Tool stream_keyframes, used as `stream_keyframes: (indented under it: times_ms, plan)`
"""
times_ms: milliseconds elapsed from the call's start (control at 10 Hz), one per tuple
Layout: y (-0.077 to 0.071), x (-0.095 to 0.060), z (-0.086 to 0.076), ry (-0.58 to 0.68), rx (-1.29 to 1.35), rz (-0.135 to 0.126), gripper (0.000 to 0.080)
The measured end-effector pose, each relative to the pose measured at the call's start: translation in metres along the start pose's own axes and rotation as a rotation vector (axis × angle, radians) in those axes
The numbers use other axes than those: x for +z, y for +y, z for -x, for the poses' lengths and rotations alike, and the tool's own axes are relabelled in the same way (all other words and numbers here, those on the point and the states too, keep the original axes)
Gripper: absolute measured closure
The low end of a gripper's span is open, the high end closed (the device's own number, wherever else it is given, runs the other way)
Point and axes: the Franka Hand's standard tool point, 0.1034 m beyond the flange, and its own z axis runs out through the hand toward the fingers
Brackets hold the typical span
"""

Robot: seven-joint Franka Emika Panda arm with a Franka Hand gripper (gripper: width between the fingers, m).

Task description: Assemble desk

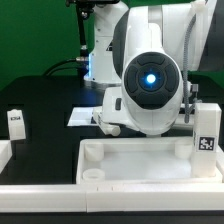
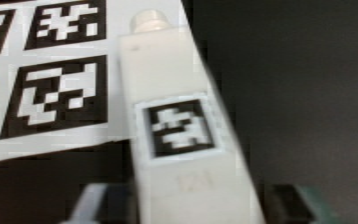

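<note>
The white rimmed tabletop [image 1: 140,160] lies at the front of the black table, with a round socket [image 1: 92,176] showing at its near corner on the exterior view's left. One tagged leg [image 1: 207,130] stands upright at the tabletop's near corner on the exterior view's right. Another leg [image 1: 16,123] lies alone on the table at the exterior view's left. In the wrist view my gripper [image 2: 197,205] is closing on a third white leg [image 2: 179,110], whose tag faces the camera, with fingers [image 2: 105,205] on either side. In the exterior view the arm's hand [image 1: 148,85] hides the jaws.
The marker board [image 2: 51,85] lies under and beside the third leg; its edge also shows in the exterior view [image 1: 80,117] behind the tabletop. A white border rail [image 1: 6,152] runs along the exterior view's front. A green wall stands behind.
</note>
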Motion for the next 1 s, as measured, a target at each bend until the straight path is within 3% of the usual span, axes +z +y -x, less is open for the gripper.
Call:
stream_keyframes:
  times_ms: [100, 200, 400, 600, 800, 1000]
  plan:
    - [0.002, -0.002, 0.0, -0.001, -0.001, -0.002, 0.0515]
    - [0.01, -0.015, 0.005, -0.002, -0.011, -0.012, 0.0515]
    - [0.027, -0.077, 0.029, 0.032, -0.025, -0.054, 0.0515]
    - [0.031, -0.134, 0.034, 0.212, -0.075, -0.083, 0.0515]
    - [0.029, -0.127, 0.033, 0.377, -0.073, -0.097, 0.0515]
    - [0.033, -0.15, 0.027, 0.519, -0.143, -0.113, 0.0515]
